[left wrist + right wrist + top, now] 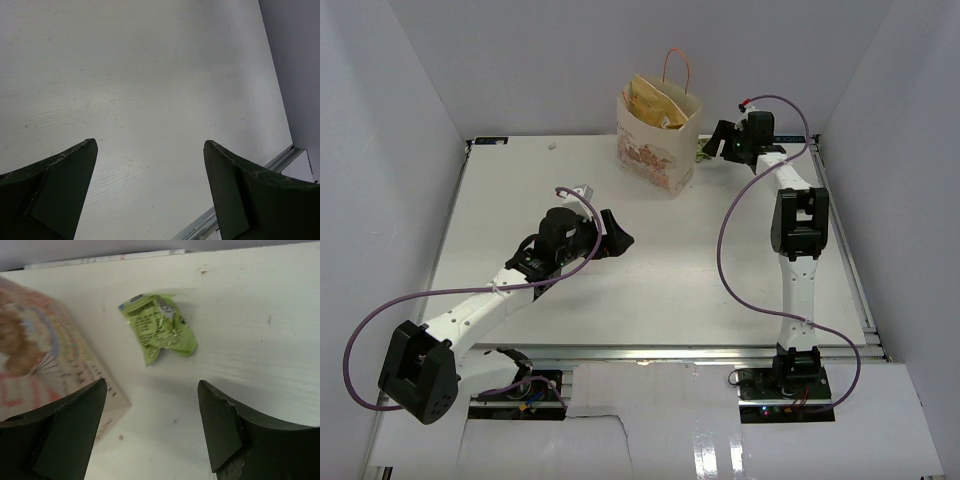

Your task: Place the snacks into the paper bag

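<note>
Pale grey walls close in a white surface (720, 290), bare over most of its area. The paper bag (658, 150) stands upright at the far edge, a little right of the middle, with its orange cord handle raised and its printed side toward the arms. A large yellow-tan chip bag (655, 100) sticks up out of its mouth, so at least that snack is in. What else lies deeper inside is hidden by the bag's walls.

One snack is plainly not yet packed. A crumpled lime-green packet (159, 327) lies flat on the surface near the far edge, just beside the bag's right side but not touching it. No other loose packet shows anywhere on the surface, so the job looks nearly finished, with this green one the only item visibly left.

The right gripper (150, 385) hangs over the surface close to that packet, on the near side of it. Its jaws are spread wide with nothing between them, and the packet lies free beyond the fingertips. The left gripper (150, 145) is well away over the middle of the surface, with its jaws at full spread and empty.
</note>
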`<state>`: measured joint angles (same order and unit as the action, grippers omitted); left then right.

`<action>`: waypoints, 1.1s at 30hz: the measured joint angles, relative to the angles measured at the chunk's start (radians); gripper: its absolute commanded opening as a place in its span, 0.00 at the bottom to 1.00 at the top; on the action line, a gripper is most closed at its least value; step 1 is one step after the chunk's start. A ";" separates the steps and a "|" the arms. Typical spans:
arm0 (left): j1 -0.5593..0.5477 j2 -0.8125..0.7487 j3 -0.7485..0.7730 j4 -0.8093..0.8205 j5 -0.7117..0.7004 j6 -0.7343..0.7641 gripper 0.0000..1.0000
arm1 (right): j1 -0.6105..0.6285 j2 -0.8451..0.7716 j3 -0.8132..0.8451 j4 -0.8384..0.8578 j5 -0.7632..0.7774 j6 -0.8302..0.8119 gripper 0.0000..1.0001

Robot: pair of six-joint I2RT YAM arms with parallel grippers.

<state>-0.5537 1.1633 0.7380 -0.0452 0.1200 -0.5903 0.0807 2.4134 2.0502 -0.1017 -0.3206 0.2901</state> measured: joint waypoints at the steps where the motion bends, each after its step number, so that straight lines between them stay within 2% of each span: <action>1: 0.000 0.000 0.000 -0.002 0.000 -0.006 0.98 | 0.003 0.042 0.034 0.002 0.019 0.018 0.79; 7: 0.000 0.010 0.000 -0.017 -0.001 -0.043 0.98 | 0.019 0.206 0.198 0.082 0.116 0.086 0.79; 14: 0.000 0.060 0.006 -0.051 -0.005 -0.062 0.98 | 0.055 0.279 0.271 0.183 0.198 0.124 0.79; 19: 0.000 0.088 0.022 -0.062 -0.005 -0.065 0.98 | 0.082 0.324 0.297 0.208 0.233 0.134 0.74; 25: 0.000 0.107 0.034 -0.068 -0.005 -0.065 0.98 | 0.094 0.343 0.298 0.209 0.272 0.143 0.46; 28: 0.000 0.107 0.037 -0.068 -0.005 -0.065 0.98 | 0.091 0.343 0.291 0.206 0.284 0.149 0.27; 31: 0.000 0.106 0.037 -0.068 -0.005 -0.065 0.98 | 0.089 0.341 0.283 0.209 0.288 0.148 0.19; 32: 0.000 0.106 0.037 -0.068 -0.005 -0.065 0.98 | 0.088 0.338 0.274 0.212 0.289 0.150 0.12; 33: 0.000 0.106 0.037 -0.068 -0.004 -0.065 0.98 | 0.087 0.332 0.258 0.220 0.288 0.150 0.08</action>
<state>-0.5537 1.2694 0.7750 -0.1131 0.1158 -0.6556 0.1673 2.7453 2.3081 0.1188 -0.0326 0.4400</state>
